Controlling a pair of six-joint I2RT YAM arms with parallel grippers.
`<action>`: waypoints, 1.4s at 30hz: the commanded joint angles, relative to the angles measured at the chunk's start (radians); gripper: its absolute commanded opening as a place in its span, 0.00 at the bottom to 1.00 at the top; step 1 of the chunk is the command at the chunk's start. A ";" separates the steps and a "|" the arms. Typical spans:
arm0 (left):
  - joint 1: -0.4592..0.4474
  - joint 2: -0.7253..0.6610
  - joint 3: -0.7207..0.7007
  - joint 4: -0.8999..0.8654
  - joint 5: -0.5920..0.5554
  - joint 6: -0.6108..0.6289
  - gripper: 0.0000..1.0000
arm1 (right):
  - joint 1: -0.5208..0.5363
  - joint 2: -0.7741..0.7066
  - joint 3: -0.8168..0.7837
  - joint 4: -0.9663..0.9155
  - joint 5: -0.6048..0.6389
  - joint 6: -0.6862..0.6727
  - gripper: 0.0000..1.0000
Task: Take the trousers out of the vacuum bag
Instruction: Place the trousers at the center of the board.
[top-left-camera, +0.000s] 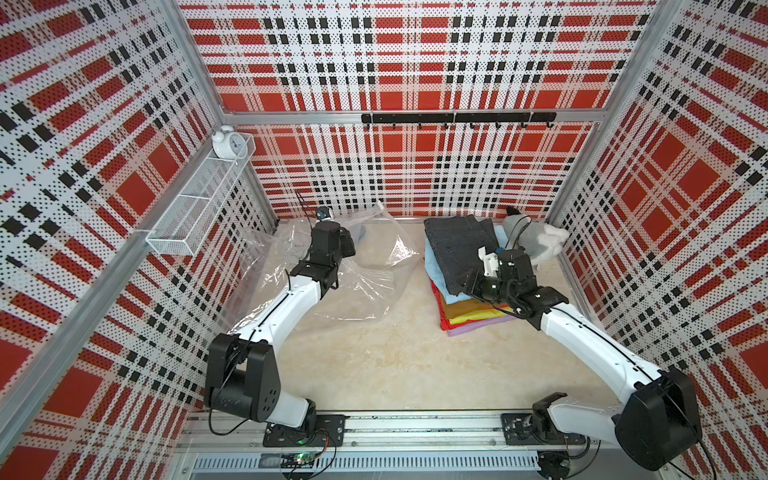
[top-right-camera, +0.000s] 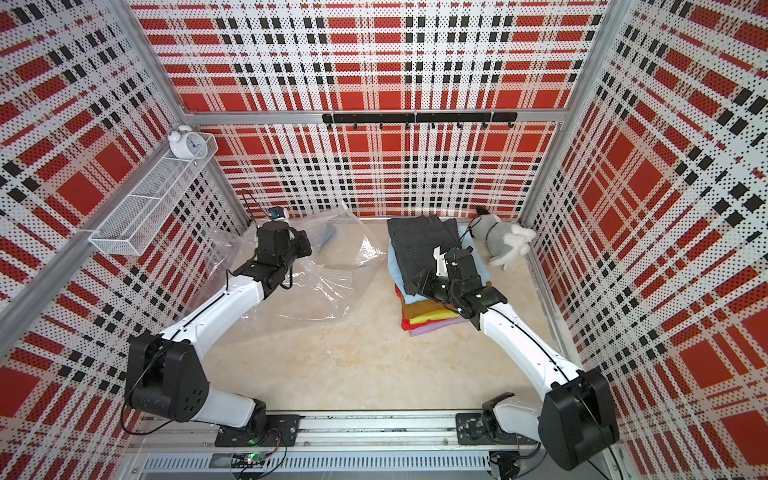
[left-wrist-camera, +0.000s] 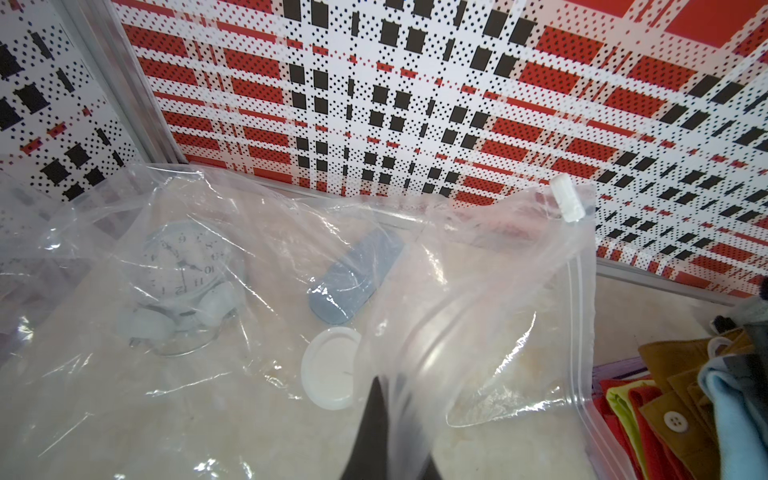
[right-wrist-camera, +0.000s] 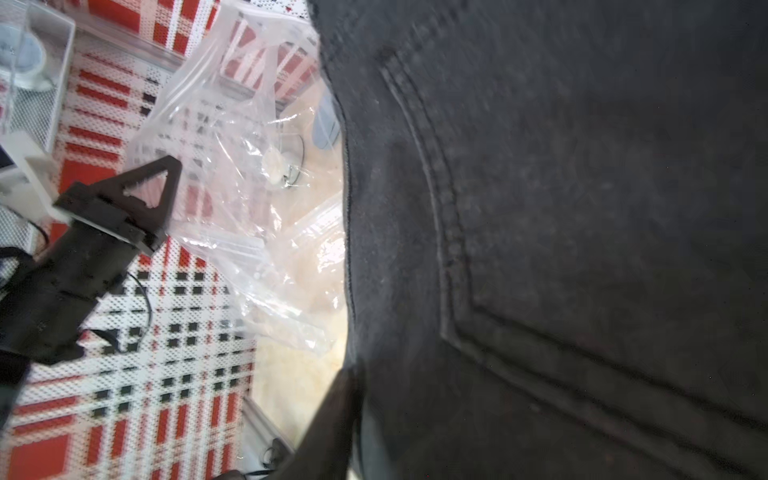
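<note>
Pinching the clear film of the vacuum bag (top-left-camera: 374, 266) in the left gripper (left-wrist-camera: 384, 399), jaws clenched tight. Holding that film raised off the table (top-left-camera: 374, 374) at the left rear, with the white valve cap (left-wrist-camera: 330, 368) low beside the fingers. Reaching the right gripper (top-left-camera: 462, 286) to the near edge of the trousers (top-left-camera: 461, 245) — jaws partly open and opening, dark denim filling the wrist view. Finding the trousers stacked outside the bag at the right rear — denim on top, light blue, mustard, red, yellow-green and lilac beneath — apart from the bag, just beside a grey-white plush toy (top-left-camera: 536, 243).
</note>
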 joint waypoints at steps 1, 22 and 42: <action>0.002 -0.011 -0.005 0.014 -0.008 0.018 0.00 | 0.009 0.022 0.017 -0.096 -0.042 -0.079 0.49; 0.017 -0.001 0.005 -0.001 0.006 0.018 0.00 | -0.026 0.002 0.292 -0.320 -0.045 -0.383 0.59; 0.017 -0.007 0.004 0.002 0.006 0.024 0.00 | -0.030 0.298 0.262 -0.224 0.259 -0.402 0.62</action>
